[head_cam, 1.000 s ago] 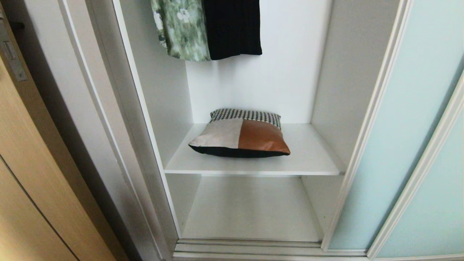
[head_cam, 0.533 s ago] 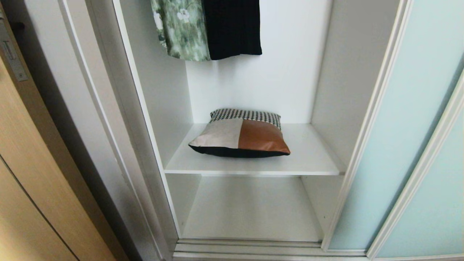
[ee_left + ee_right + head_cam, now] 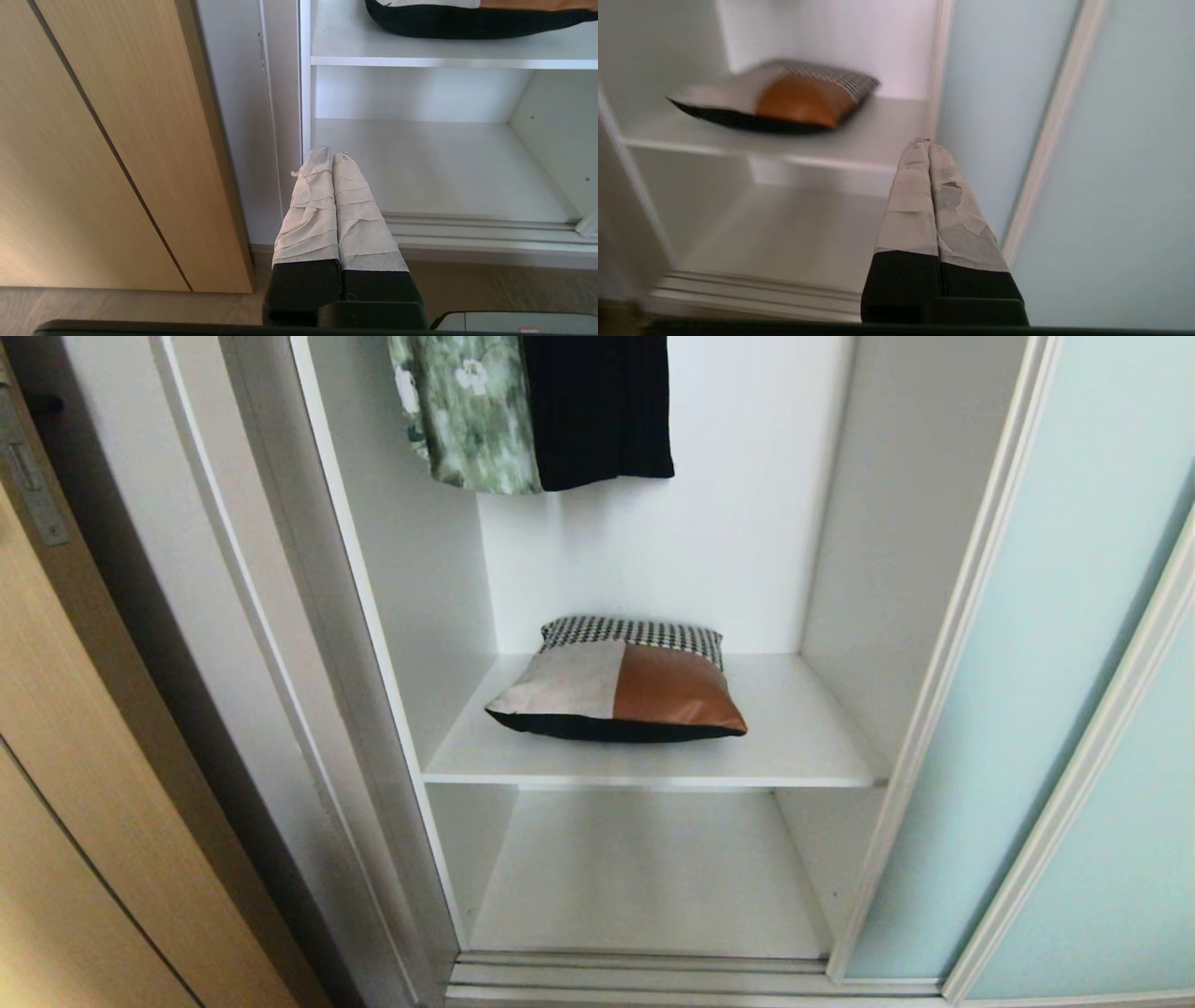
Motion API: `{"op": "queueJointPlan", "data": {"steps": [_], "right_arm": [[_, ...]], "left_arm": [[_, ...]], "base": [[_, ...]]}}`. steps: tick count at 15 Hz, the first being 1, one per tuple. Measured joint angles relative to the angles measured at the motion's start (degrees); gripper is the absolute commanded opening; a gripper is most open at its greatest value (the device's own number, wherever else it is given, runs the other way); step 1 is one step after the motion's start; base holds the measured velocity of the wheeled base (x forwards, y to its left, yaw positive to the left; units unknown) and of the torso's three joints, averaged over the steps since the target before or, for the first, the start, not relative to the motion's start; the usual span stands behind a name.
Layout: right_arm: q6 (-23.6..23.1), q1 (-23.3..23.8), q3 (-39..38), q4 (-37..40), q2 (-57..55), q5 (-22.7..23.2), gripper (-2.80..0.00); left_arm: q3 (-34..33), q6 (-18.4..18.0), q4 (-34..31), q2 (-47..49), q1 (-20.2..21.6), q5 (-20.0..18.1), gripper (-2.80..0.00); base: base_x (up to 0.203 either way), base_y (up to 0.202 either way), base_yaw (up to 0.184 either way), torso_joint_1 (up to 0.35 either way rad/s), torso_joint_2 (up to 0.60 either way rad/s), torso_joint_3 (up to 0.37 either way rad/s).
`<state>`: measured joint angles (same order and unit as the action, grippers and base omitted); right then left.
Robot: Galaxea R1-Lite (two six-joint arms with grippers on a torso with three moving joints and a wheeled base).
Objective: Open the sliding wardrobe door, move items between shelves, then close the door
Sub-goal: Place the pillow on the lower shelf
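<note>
Now — cushion (image 3: 616, 686) flat on upper shelf (image 3: 803, 747) | both grippers closed, empty

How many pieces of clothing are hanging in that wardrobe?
2: a green floral garment on the left and a black garment beside it on the right, above the cushion. Others may hang out of view.

On my left gripper (image 3: 331, 156) I see two long tapering fingers (image 3: 310, 205) wrapped in creased off-white tape, rising from black blocky bases. My right gripper (image 3: 928, 142) is built the same, though its wrapping is greyer and torn in patches on one finger (image 3: 955, 210). A dark housing edge runs beneath each, and a pale grey panel sits by the left one
</note>
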<state>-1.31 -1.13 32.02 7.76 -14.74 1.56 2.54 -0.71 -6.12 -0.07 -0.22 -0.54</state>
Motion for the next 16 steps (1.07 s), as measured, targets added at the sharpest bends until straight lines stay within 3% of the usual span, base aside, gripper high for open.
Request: {"op": "queueJointPlan", "data": {"steps": [3, 7, 11, 14, 16], "right_arm": [[1.31, -0.76, 14.26, 4.27, -14.42, 5.89, -2.8], [5.04, -3.32, 27.81, 7.79, -34.49, 14.16, -2.8], [9.58, -13.04, 36.0, 7.08, -54.39, 16.67, -2.8], [14.68, -19.75, 38.47, 1.61, -66.61, 17.01, -2.8], [17.88, -21.59, 39.45, -3.08, -74.74, 16.49, -2.8]], "left_arm": [[0.0, -0.02, 0.0, 0.0, -0.05, 0.03, -2.8], [0.02, 0.04, -0.02, 0.0, -0.05, 0.01, -2.8], [0.02, 0.0, 0.0, 0.0, -0.02, 0.01, -2.8], [0.02, -0.04, 0.0, 0.0, -0.05, 0.02, -2.8], [0.02, 0.02, 0.0, 0.0, -0.02, 0.01, -2.8]], "base": [[0.0, 0.0, 0.0, 0.0, 0.0, 0.0], [0.0, 0.0, 0.0, 0.0, 0.0, 0.0], [0.0, 0.0, 0.0, 0.0, 0.0, 0.0], [0.0, 0.0, 0.0, 0.0, 0.0, 0.0], [0.0, 0.0, 0.0, 0.0, 0.0, 0.0]]}}
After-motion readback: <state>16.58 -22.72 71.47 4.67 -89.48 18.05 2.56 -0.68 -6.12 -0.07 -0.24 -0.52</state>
